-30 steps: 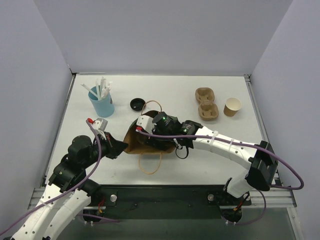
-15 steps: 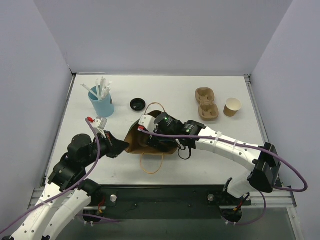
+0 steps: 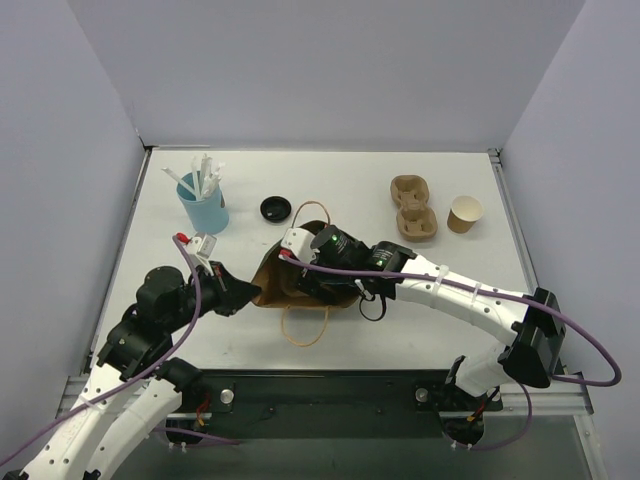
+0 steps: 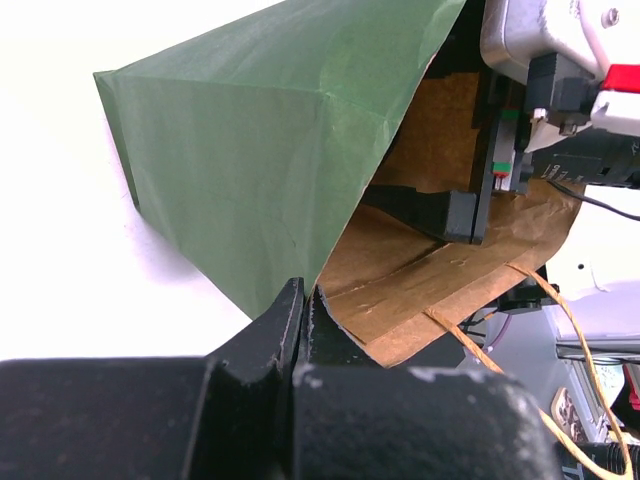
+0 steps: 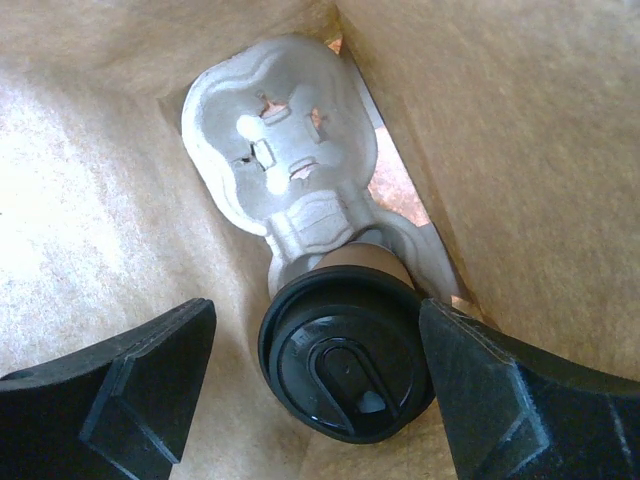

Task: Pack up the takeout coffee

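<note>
The takeout coffee (image 5: 345, 365), a tan cup under a black lid, stands in a pale pulp carrier (image 5: 275, 140) at the bottom of the brown paper bag (image 3: 285, 288). My right gripper (image 5: 320, 395) reaches down into the bag and is open. Its fingers (image 5: 130, 390) straddle the lid; the right one stands close beside the rim and the left one is well apart. My left gripper (image 4: 305, 300) is shut on the bag's rim (image 4: 400, 330) and holds the mouth open. In the top view the right gripper's fingertips and the coffee are hidden inside the bag.
A blue cup of white straws (image 3: 203, 205) stands at the back left. A loose black lid (image 3: 275, 208) lies behind the bag. A second brown pulp carrier (image 3: 413, 208) and an open tan cup (image 3: 464, 213) sit at the back right. The bag's string handles stick out from its rim, clear of the table.
The right arm's wrist and elbow have drifted a little to the right above the bag. The left arm keeps its grip on the rim and has hardly moved.
</note>
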Available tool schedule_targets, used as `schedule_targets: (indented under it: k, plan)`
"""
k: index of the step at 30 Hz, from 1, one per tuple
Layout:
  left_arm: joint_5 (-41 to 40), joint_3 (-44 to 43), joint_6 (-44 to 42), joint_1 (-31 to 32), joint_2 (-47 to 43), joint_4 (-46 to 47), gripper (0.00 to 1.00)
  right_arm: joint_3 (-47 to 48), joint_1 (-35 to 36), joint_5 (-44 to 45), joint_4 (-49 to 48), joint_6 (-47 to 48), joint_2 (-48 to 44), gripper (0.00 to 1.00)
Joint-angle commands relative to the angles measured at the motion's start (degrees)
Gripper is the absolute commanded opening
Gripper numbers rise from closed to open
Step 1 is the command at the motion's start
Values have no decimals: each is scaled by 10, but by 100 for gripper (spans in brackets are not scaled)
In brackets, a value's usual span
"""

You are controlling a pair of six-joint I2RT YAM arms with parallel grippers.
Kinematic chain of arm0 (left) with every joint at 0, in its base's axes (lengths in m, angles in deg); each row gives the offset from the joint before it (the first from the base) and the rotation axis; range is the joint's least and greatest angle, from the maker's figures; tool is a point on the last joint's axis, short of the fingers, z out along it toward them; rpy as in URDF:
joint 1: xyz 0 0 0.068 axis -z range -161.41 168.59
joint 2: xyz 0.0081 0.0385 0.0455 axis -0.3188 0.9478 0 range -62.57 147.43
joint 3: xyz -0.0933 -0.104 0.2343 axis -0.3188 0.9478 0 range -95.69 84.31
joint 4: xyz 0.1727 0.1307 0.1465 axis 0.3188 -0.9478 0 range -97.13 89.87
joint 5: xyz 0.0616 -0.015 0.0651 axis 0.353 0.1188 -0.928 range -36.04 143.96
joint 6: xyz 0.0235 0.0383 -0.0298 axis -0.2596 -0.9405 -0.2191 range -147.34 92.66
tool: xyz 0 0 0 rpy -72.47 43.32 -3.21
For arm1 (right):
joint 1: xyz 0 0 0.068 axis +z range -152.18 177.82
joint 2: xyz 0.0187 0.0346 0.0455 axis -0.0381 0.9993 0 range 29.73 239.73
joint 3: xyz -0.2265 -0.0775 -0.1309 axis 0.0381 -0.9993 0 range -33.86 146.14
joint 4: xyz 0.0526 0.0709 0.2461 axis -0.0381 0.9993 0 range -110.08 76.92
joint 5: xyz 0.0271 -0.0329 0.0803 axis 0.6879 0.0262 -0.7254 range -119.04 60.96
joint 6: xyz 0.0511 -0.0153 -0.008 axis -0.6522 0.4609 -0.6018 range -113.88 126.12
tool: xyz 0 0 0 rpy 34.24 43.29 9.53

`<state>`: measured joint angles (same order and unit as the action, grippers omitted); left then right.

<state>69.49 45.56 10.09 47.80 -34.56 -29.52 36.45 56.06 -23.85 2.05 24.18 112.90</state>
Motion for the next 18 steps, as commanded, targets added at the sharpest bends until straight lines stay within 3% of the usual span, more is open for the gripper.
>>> schedule_targets:
  k: [1, 4, 7, 11, 18]
  plan:
    - [13, -27, -10, 1, 2, 4, 0, 16, -4, 52, 10, -37, -25, 85]
    - [14, -27, -10, 1, 1, 5, 0, 16, -3, 57, 10, -53, -26, 85]
    - [15, -26, -9, 1, 1, 6, 0, 15, -3, 61, 10, -64, -29, 92]
    - [19, -21, -5, 1, 0, 11, 0, 14, -5, 58, 8, -72, -33, 92]
    - [20, -27, -9, 1, 2, 10, 0, 17, -8, 49, 3, -82, -33, 79]
